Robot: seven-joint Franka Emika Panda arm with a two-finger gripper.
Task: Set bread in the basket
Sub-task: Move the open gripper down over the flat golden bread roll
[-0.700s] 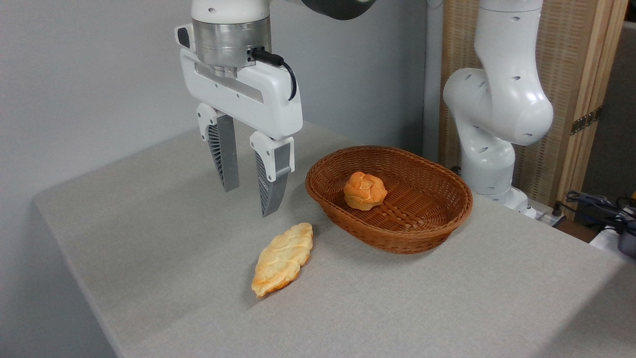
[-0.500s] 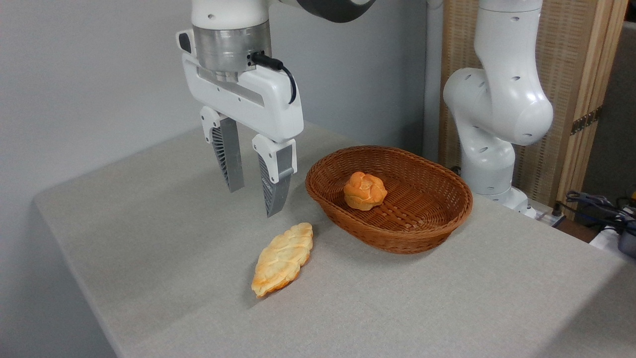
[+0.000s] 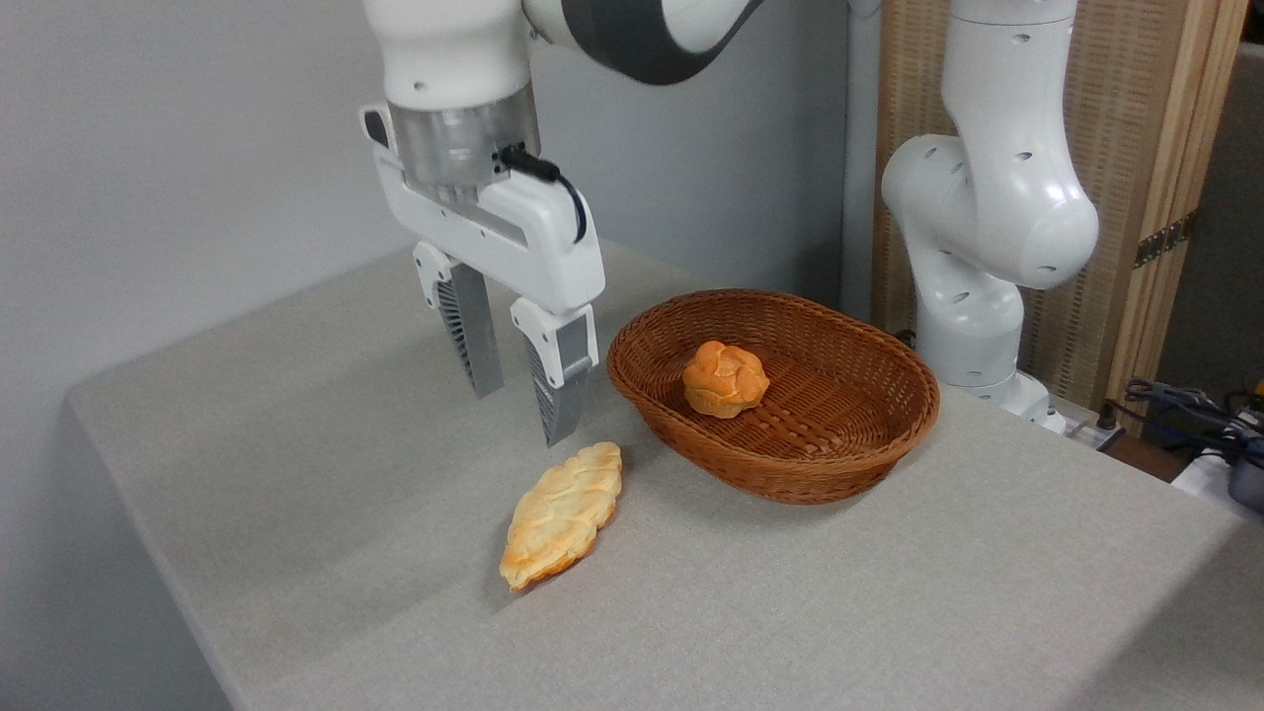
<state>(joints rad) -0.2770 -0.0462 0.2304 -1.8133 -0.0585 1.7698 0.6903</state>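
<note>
The bread (image 3: pixel 564 513), a long flat golden loaf with a braided top, lies on the grey table (image 3: pixel 296 474) left of the basket. The reddish-brown wicker basket (image 3: pixel 908 415) sits at centre right and holds a small round orange bun (image 3: pixel 725 378). My gripper (image 3: pixel 521 415) hangs open well above and behind the loaf's far tip, nothing between its grey ribbed fingers (image 3: pixel 561 390). The fingers do not touch the bread.
The white arm's base column (image 3: pixel 978 227) stands behind the basket at the right. A wooden screen (image 3: pixel 1155 148) rises behind it, and cables (image 3: pixel 1185 415) lie off the table's right edge. The table's left edge drops off near the wall.
The gripper has come down and shifted slightly right, closer to the loaf's far tip. It stays open. Bread, bun and basket have not moved.
</note>
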